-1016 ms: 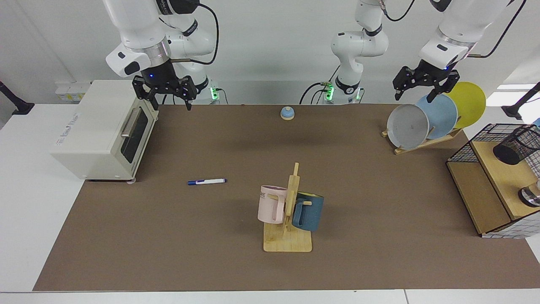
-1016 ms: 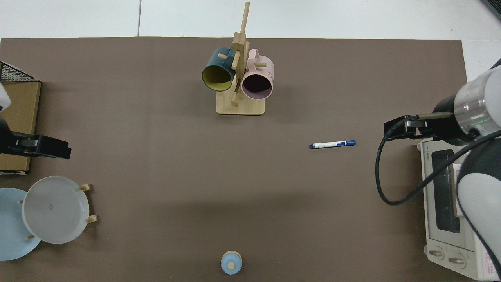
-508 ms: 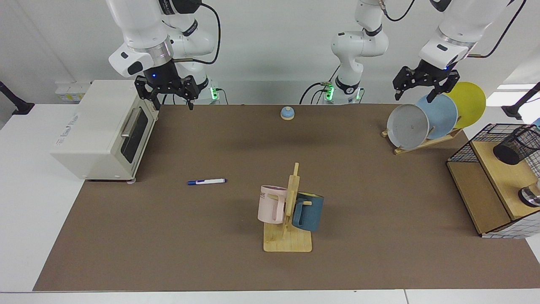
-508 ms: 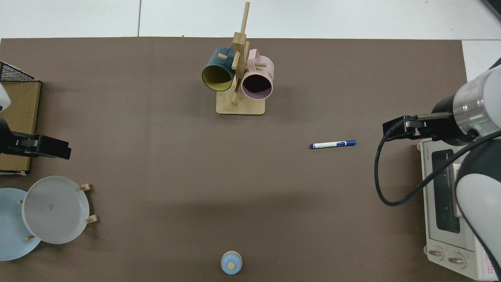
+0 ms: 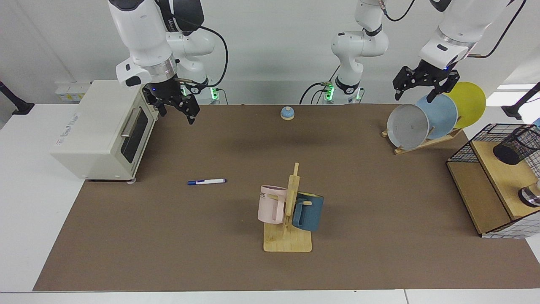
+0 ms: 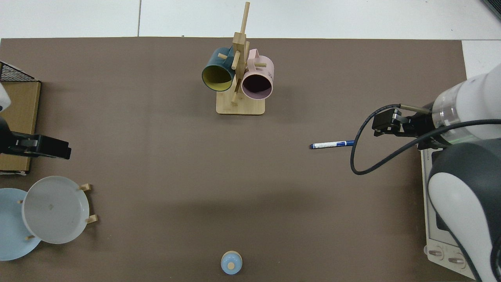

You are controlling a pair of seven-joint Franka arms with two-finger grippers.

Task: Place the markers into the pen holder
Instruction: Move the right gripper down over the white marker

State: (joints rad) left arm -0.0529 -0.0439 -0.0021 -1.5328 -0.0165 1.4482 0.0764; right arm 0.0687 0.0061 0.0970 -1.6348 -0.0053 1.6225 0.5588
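Marker [image 5: 206, 181]: lies flat on the brown surface [image 5: 211, 253], well apart from everything, between the toaster oven [image 5: 101, 131] and the mug tree [image 5: 289, 219]; touched by nothing.
Pen holder [image 5: 517, 145]: black mesh cup standing upright on the wooden shelf [image 5: 493, 185] at the surface's end farthest from the marker, inside the wire basket [image 5: 466, 150].
Right gripper [image 5: 175, 112]: hangs in the air beside the toaster oven's top front corner, above the surface's far edge; jaws apart, holding nothing. In the top view [image 6: 385, 125] it sits near the marker's capped end.
Left gripper [image 5: 413, 95]: waits above the plate rack [image 5: 422, 143], over the grey plate [image 5: 407, 126] and blue plate [image 5: 443, 114]; jaws apart, empty.
Other: a small blue bell [image 5: 287, 113] near the far edge.
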